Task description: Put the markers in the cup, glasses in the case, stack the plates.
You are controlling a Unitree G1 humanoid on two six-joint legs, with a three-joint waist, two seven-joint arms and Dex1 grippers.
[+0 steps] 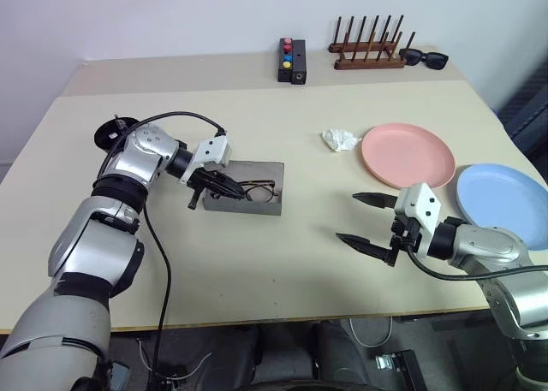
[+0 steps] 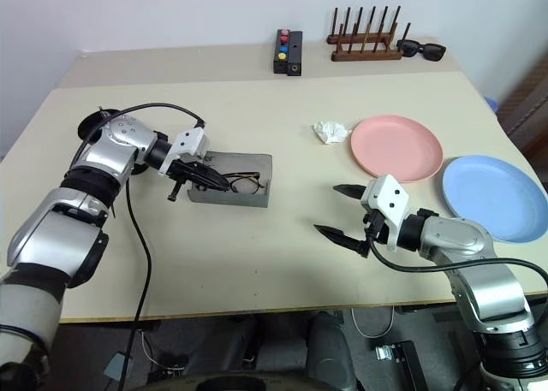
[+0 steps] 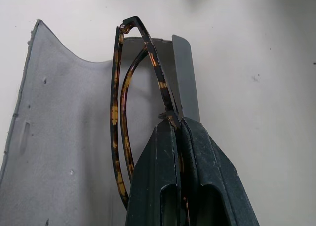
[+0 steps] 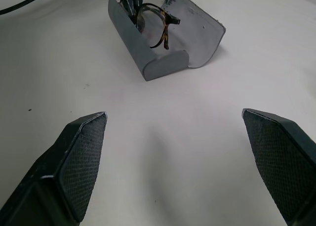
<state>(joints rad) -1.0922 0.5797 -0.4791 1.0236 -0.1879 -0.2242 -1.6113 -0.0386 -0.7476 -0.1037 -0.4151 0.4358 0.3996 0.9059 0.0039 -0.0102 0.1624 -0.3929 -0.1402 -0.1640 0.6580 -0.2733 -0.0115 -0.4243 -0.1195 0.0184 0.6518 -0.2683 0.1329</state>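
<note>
Holding the glasses (image 1: pixel 253 188) pinched between shut fingers, left gripper (image 1: pixel 221 184) reaching into the open grey case (image 1: pixel 267 204) near mid-table. Frames tortoiseshell, thin and round, standing partly inside the case, the front clamped near the nose bridge by the left fingers (image 3: pixel 197 161) in the left wrist view. Case lid open, tilted up off the table (image 1: pixel 257 271), felt lining showing.

Hanging low over the table on the right, right gripper (image 1: pixel 370 222), fingers spread wide, holding nothing, tips pointed toward the case but well apart from it. Seen between those two spread fingers (image 4: pixel 79 161) in the right wrist view: bare table and, farther off, the case with the glasses in it.

Lying flat to the right of the case, pink plate (image 1: pixel 408 155); just beside it, nearer the right edge, blue plate (image 1: pixel 505 204), not stacked, rims close, whether touching cannot be told. Right arm passing just in front of the blue plate.

Sitting just left of the pink plate, a crumpled white tissue (image 1: pixel 339 139). Behind the left elbow, a black round thing (image 1: pixel 113 133), mostly hidden, likely the cup. At the far edge: a small black box with coloured buttons (image 1: pixel 292 61), a wooden peg rack (image 1: pixel 366 50), and black sunglasses (image 1: pixel 423 59) beside the rack.
</note>
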